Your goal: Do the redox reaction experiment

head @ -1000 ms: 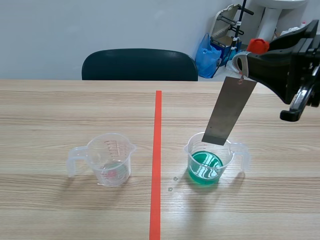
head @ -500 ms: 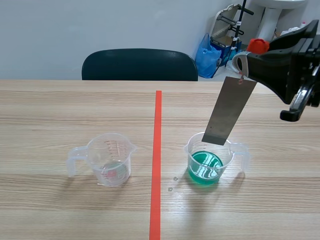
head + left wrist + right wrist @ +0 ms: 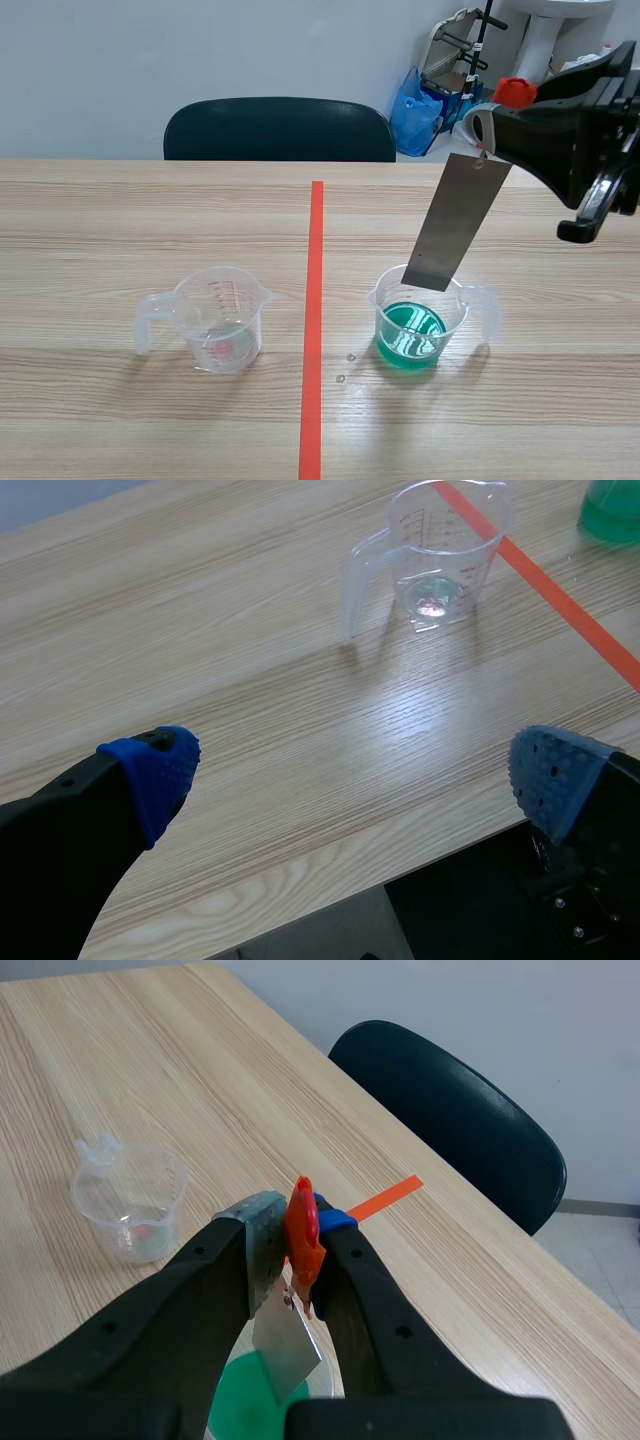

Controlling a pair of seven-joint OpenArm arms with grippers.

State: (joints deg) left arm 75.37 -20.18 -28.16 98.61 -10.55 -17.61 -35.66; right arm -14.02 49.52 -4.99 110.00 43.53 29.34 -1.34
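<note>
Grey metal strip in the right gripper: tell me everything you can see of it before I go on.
The grey metal strip is a thin, flat, plain rectangle with a dull finish. It hangs tilted, its upper end clamped in the right gripper, where a small orange-red piece sits against it. Its lower end is over the clear plastic measuring cup of green liquid, above the liquid. Whether it touches the rim cannot be told.
</note>
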